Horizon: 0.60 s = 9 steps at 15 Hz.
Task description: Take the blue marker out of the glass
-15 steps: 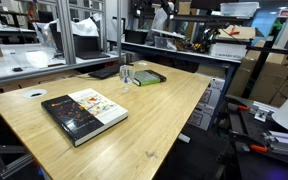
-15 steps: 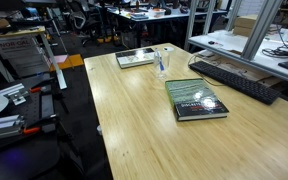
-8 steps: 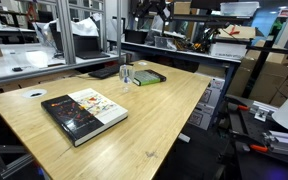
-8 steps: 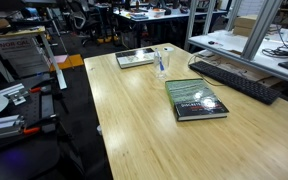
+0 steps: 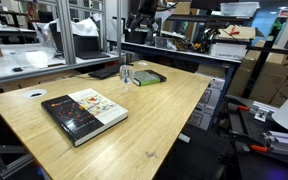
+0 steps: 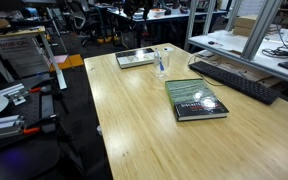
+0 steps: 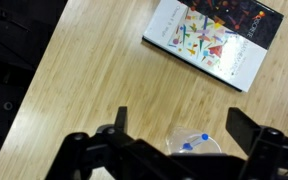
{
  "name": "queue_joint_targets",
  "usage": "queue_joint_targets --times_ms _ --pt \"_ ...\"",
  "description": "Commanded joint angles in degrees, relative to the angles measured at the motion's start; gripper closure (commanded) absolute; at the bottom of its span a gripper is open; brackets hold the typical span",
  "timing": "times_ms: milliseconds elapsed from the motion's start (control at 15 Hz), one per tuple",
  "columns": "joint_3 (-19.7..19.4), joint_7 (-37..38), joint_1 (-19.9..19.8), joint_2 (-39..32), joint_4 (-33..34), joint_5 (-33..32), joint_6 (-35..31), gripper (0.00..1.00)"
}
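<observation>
Extraction not yet begun. The blue marker (image 7: pixel 193 143) is seen inside the glass (image 7: pixel 214 150), near a bench (image 7: pixel 94 80) edge. The end effector (image 7: pixel 177 125) is positioned overhead, spread wide and empty.

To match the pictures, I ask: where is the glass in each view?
In an exterior view: glass, above centre, slightly left.
In an exterior view: glass, above centre, slightly right.
Wrist view: glass, bottom edge, right of centre.
Shared landmark: colourful book.

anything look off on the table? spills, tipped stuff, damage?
Nothing stands out. The glass stands upright with the blue marker inside, no spill visible. The colourful book and the green book lie flat on the table. The tool hangs open above the glass.
</observation>
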State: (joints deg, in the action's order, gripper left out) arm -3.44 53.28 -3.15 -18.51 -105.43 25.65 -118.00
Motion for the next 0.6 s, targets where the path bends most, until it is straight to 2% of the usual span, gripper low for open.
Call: queue_joint_targets --times_ms 0,533 --pt "0.3 -3.7 -1.7 -6.5 6.7 3.2 0.9 0.0" --pt "0.0 -3.7 -4.6 -17.5 19.3 2.5 4.0 0.0"
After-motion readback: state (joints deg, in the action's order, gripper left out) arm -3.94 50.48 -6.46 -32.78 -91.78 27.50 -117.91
